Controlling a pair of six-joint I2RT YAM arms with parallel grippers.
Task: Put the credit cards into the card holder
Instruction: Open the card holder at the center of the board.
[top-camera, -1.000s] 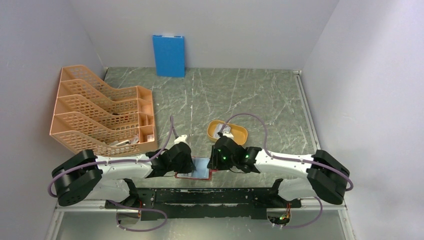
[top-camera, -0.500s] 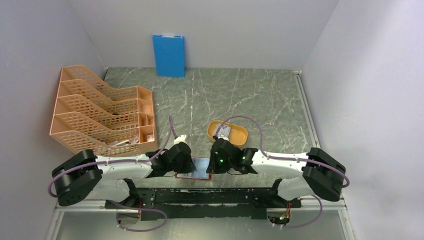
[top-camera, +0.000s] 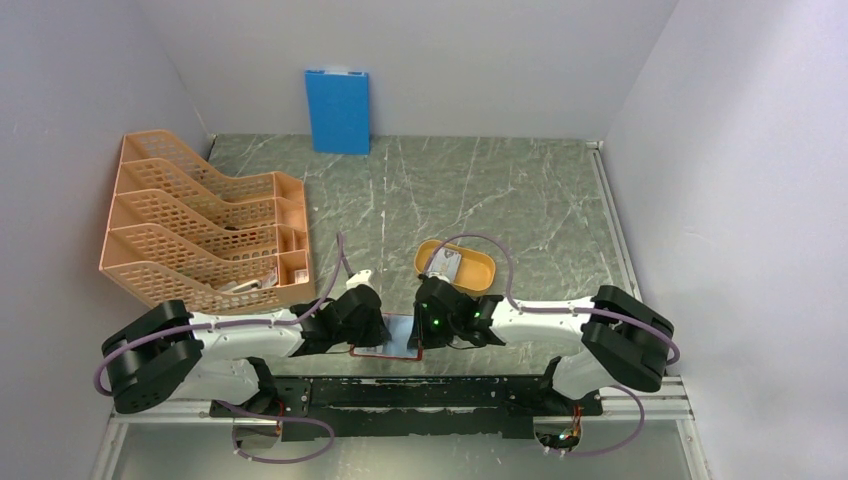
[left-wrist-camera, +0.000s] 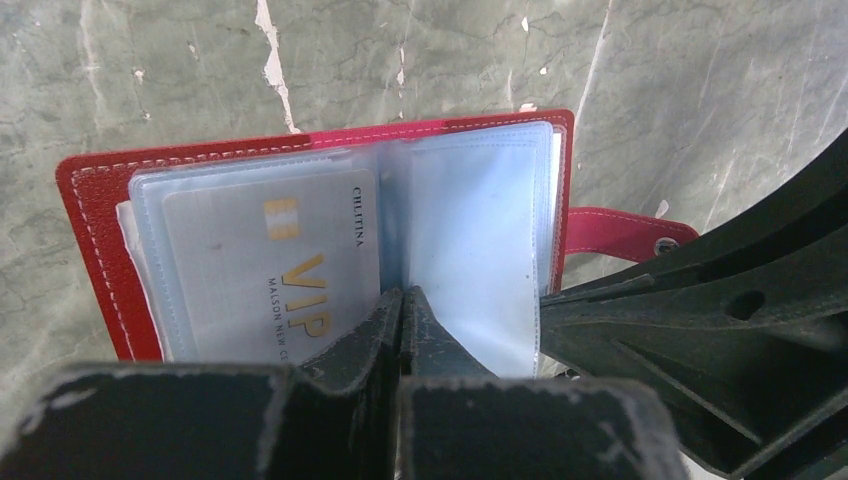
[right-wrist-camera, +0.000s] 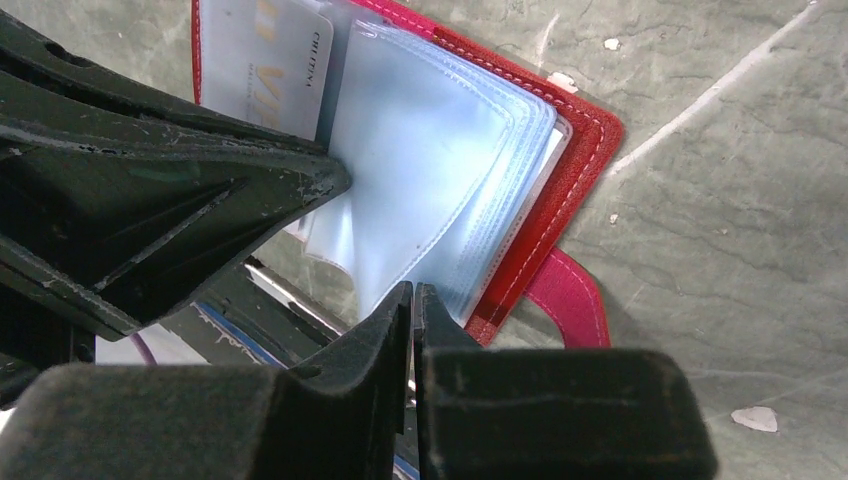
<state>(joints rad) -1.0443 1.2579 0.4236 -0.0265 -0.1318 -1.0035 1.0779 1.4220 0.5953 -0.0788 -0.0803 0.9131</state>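
Dark-red leather folding card holder (left-wrist-camera: 95, 210) is laid open. At its fold the left gripper (left-wrist-camera: 401, 300) is pressed, fully closed; the right gripper (right-wrist-camera: 413, 295) is clamped on its clear plastic sleeves (right-wrist-camera: 430, 170).

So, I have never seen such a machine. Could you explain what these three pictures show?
These are two robot arms bolted to a table. One picture looks down from above; the other two come from a camera on each wrist. On the table stand an orange file rack, a yellow tray with what look like cards, and an open red card holder with one VIP card in a pocket. A blue board leans against the wall. The left gripper, shut, rests at the holder's fold. The right gripper is shut at a clear pocket's edge.
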